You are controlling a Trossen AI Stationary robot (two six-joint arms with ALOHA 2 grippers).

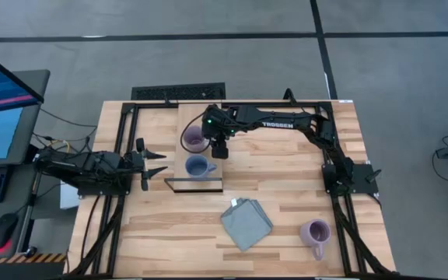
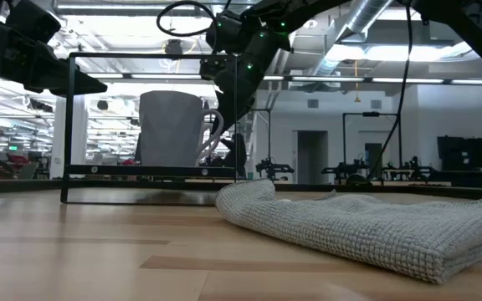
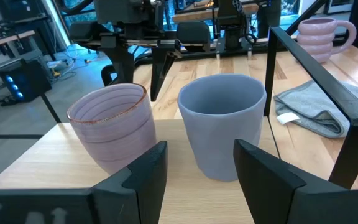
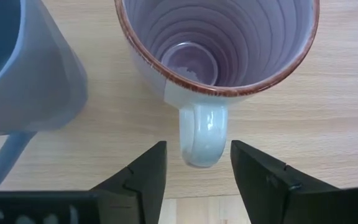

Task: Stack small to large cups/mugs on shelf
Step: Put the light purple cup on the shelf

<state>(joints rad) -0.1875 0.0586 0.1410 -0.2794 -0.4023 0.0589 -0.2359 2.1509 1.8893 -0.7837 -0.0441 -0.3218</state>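
The light-wood shelf (image 1: 201, 117) carries a lilac mug (image 1: 194, 140) and, nearer the front, a dusty blue mug (image 1: 198, 166), both upright on their bases. My right gripper (image 1: 219, 149) hangs over the lilac mug's handle (image 4: 201, 140), open, one finger on each side without touching. My left gripper (image 1: 160, 165) is open and level at the shelf's left side, facing the blue mug (image 3: 221, 124) and the lilac mug (image 3: 114, 124). A second lilac mug (image 1: 315, 232) stands on the table near the front right corner.
A folded grey-blue cloth (image 1: 246, 224) lies on the tabletop in front of the shelf, large in the low view (image 2: 366, 221). A thin black frame (image 2: 69, 125) stands around the shelf's front. A monitor and keyboard sit off the table's left side.
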